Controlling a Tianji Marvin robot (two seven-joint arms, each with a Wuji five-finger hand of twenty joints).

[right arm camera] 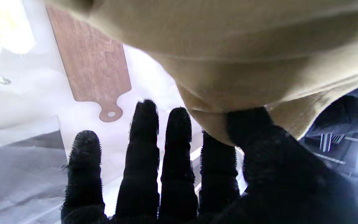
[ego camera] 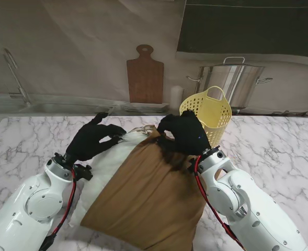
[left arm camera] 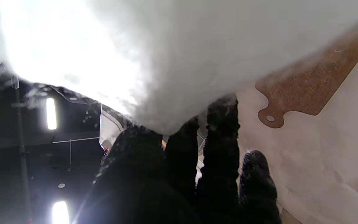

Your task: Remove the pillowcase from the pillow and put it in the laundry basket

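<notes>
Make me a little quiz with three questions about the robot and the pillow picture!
1. True or false: the brown pillowcase is already inside the yellow laundry basket.
2. Which hand grips the far edge of the pillowcase? A) left hand B) right hand C) neither
3. Fill in: the left hand's fingertips press on the white ______.

Key:
1. False. The pillowcase is held up above the marble table, partly over the pillow, and the basket stands beyond it.
2. B. The right wrist view shows thumb and forefinger pinching the tan cloth.
3. pillow
</notes>
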